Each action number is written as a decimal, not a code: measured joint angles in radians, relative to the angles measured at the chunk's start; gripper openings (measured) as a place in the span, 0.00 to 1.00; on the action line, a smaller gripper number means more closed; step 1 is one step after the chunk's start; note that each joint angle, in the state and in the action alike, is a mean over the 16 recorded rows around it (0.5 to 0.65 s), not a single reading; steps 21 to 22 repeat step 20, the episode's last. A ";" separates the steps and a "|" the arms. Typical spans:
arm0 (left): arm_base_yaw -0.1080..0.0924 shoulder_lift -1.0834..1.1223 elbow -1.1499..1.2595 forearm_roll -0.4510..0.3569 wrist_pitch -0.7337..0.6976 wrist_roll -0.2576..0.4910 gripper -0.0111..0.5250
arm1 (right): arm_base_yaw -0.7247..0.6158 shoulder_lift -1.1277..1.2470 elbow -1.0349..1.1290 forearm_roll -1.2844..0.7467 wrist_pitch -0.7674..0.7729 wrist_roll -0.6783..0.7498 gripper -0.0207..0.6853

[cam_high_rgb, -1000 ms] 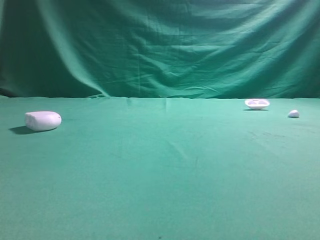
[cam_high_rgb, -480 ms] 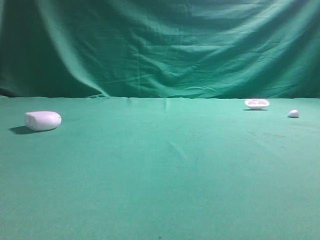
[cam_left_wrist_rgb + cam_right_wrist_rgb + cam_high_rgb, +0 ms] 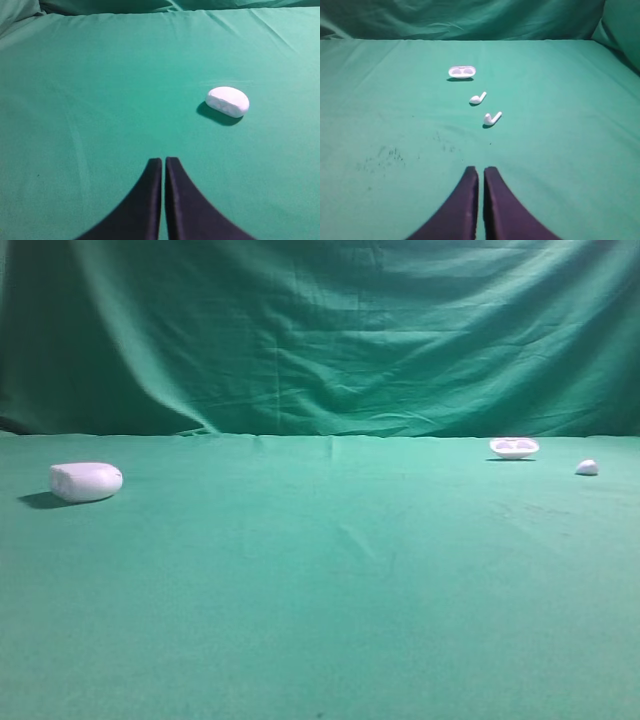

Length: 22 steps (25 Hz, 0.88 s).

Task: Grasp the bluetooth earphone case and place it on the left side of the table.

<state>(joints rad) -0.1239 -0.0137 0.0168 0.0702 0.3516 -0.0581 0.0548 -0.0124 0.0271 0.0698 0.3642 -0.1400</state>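
The bluetooth earphone case (image 3: 227, 101) is lying near the counter's (image 3: 320, 620) left edge, ahead and to the right of the left gripper (image 3: 163, 161), whose jaws are sitting pressed together and holding nothing. Its long axis is running roughly crosswise to that gripper. The right gripper (image 3: 481, 171), likewise closed and empty, is facing the far right corner, so the left arm is looking nearer. The case is showing smooth, white, rounded.
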 joint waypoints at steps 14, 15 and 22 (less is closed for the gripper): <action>0.000 0.000 0.000 0.000 0.000 0.000 0.02 | 0.000 0.000 0.000 0.004 0.007 0.000 0.03; 0.000 0.000 0.000 0.000 0.000 0.000 0.02 | 0.000 0.000 0.000 0.004 0.007 0.000 0.03; 0.000 0.000 0.000 0.000 0.000 0.000 0.02 | 0.000 0.000 0.000 0.004 0.007 0.000 0.03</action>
